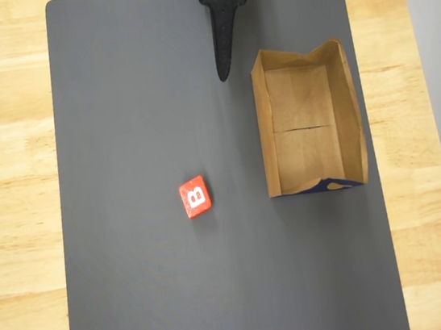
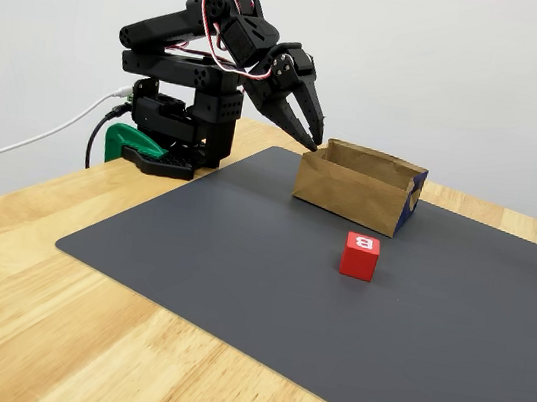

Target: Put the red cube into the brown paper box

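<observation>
**My gripper hangs empty above the mat, the red cube and the box both below it**

Going left to right in the fixed view: a white cable (image 2: 24, 146) runs in from the left edge to my base, which is held to the wooden worktop (image 2: 47, 330) by a green clamp (image 2: 133, 143). My black arm (image 2: 194, 54) folds up from there and reaches right, with red and white wires looped over its top. My gripper (image 2: 312, 139) points down and to the right, its two dark tapered fingers closed together and holding nothing. It hangs in the air just left of the brown paper box (image 2: 356, 189), near its top edge; I cannot tell whether it touches.

A dark grey mat (image 2: 240, 257) covers most of the worktop. The red cube (image 2: 360, 256) sits on the mat in front of the box, apart from it, with a white letter B on its top face.

In the overhead view, left to right: the red cube (image 1: 195, 197) lies near the middle of the mat (image 1: 120, 145), turned slightly askew, B facing up. My gripper (image 1: 224, 71) comes down from the top edge as one dark tapering shape. The brown paper box (image 1: 309, 119) stands open on the right part of the mat, well apart from the cube, its creased floor bare, with dark blue at its lower short edge
</observation>
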